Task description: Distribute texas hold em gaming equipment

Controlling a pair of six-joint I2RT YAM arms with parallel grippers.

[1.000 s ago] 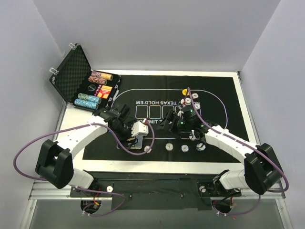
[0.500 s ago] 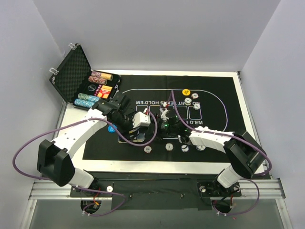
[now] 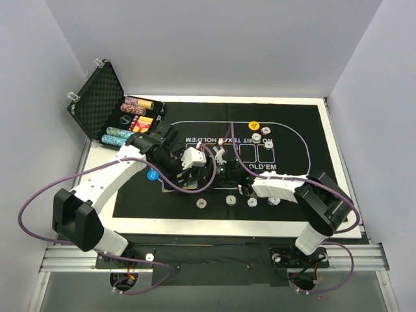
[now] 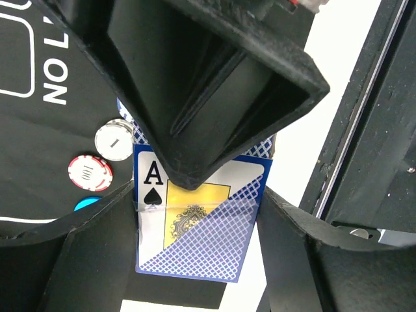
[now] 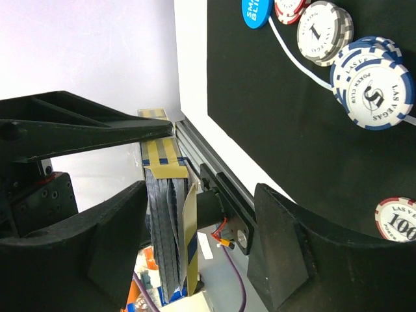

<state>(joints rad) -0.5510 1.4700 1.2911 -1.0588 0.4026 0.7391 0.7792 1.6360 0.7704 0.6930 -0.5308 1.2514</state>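
Observation:
My left gripper (image 4: 198,214) is shut on a deck of playing cards (image 4: 195,240), ace of spades face and blue lattice back showing, held over the mat's near left part. My right gripper (image 5: 201,240) is open; its fingers stand either side of the same deck, seen edge-on (image 5: 166,221). In the top view the two grippers meet, left (image 3: 197,173) and right (image 3: 216,162). Speckled chips lie in a row along the mat's near edge (image 3: 229,199). The blue button (image 3: 152,175) lies left of my left gripper. The yellow button (image 3: 253,125) lies at the far side.
The open black foam-lined case (image 3: 97,97) at the far left holds rows of chips (image 3: 120,137). The black printed felt mat (image 3: 292,175) covers the table. More chips sit by the yellow button (image 3: 257,138). The cables of both arms loop over the mat.
My right gripper has swung left across the mat to my left gripper and the deck. My left gripper has moved a little back and right with the deck.

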